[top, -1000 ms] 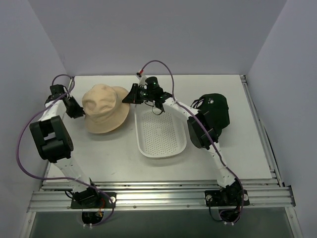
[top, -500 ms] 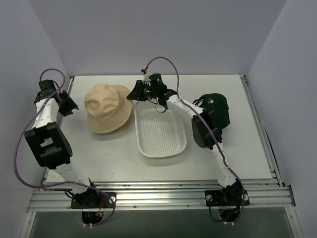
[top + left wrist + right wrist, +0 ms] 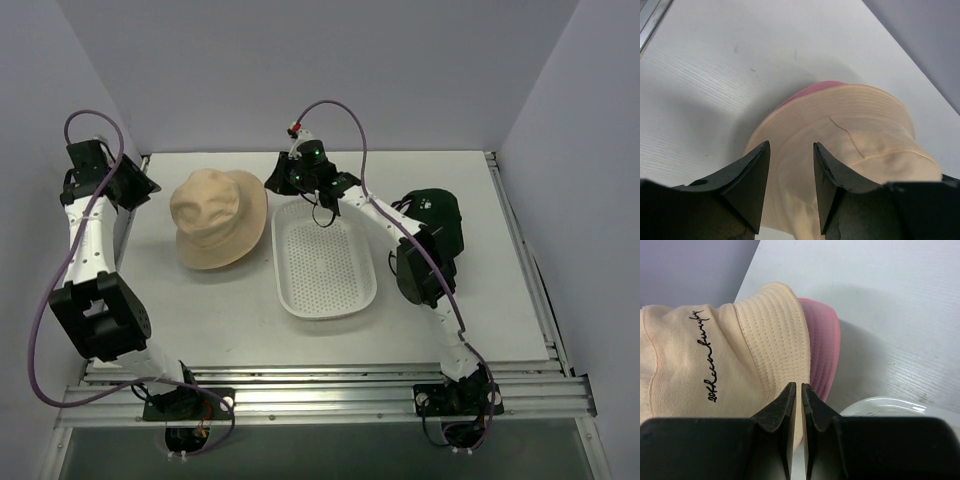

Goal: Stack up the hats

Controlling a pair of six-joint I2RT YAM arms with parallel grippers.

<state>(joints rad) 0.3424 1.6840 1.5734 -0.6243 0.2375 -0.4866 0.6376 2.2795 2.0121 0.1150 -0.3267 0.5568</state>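
A beige hat (image 3: 215, 218) lies crown up at the back left of the table, on top of a pink hat whose brim (image 3: 822, 355) pokes out beneath it. A dark hat (image 3: 437, 222) with a small white mark sits at the right, partly behind the right arm. My left gripper (image 3: 145, 188) hovers off the beige hat's left side. In the left wrist view it (image 3: 791, 150) is open, with the beige hat (image 3: 855, 135) and pink hat (image 3: 815, 89) below. My right gripper (image 3: 798, 387) is shut, holding nothing, just off the beige brim (image 3: 770, 335).
A white perforated tray (image 3: 325, 262) lies in the middle of the table, right of the beige hat, and its rim (image 3: 890, 407) shows in the right wrist view. Walls close in on the left, back and right. A metal rail (image 3: 320, 390) runs along the near edge.
My left gripper let go of the beige hat's left brim, opened, and drew back up and to the left. My right gripper edged back from the hat's right brim. The hat settled slightly.
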